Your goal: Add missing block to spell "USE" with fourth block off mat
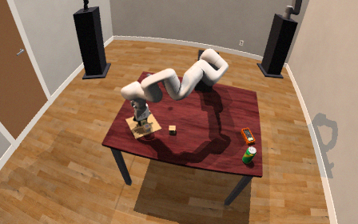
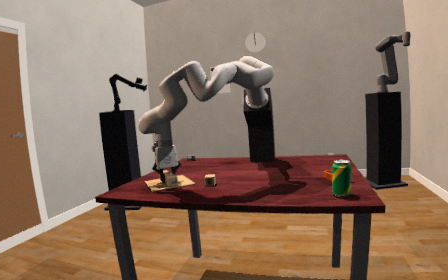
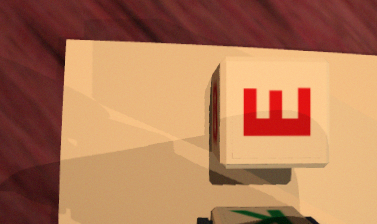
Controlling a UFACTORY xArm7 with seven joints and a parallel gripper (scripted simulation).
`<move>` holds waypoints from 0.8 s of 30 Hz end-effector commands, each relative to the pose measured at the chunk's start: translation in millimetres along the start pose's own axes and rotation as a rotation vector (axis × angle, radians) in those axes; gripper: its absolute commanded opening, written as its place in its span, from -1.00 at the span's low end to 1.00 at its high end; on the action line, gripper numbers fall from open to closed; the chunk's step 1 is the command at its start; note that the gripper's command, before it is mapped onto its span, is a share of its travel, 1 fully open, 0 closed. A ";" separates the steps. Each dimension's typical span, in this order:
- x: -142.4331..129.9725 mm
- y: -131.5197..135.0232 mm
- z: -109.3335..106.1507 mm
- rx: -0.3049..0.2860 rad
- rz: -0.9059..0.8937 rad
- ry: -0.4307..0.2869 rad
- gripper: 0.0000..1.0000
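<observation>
The counter (image 1: 220,104) is dark red wood on grey legs, standing on a plank floor (image 1: 61,176) in a grey-walled room with a brown door (image 1: 5,68) at one side. Two black pedestals (image 1: 90,42) stand by the far wall beyond the counter, each carrying a small dark arm. A round wall clock (image 2: 255,42) hangs above the white robot arm (image 1: 169,82).

A tan mat (image 1: 137,130) lies near one corner of the counter. On it sits a block with a red E (image 3: 275,112) on its top face, resting flat on the mat with bare mat on every side of it. The hand (image 1: 145,127) is directly over the mat and is closed on a block with a green mark (image 3: 256,216); its letter cannot be read. This held block is just beside the E block.

A loose wooden block (image 1: 173,130) rests on the counter near the mat, clear of it. Well apart from the mat, near the opposite edge, stand a green can (image 1: 248,155) and an orange device (image 1: 248,135).
</observation>
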State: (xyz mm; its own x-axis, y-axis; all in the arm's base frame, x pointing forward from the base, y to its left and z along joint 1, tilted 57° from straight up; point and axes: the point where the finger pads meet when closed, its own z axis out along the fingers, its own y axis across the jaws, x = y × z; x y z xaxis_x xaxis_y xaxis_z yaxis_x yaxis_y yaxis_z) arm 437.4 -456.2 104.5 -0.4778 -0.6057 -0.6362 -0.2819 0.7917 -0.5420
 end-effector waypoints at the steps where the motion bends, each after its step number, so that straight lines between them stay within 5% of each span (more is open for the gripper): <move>1: 1.1 -1.4 -1.1 0.003 0.000 0.002 -0.17; 24: 1.1 -1.4 1.2 0.003 0.000 0.002 -0.17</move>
State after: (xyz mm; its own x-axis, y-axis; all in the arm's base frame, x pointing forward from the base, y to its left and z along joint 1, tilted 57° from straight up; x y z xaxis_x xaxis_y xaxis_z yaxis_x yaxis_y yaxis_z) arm 439.8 -456.4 103.0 -0.4778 -0.6057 -0.6363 -0.2819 0.7917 -0.5420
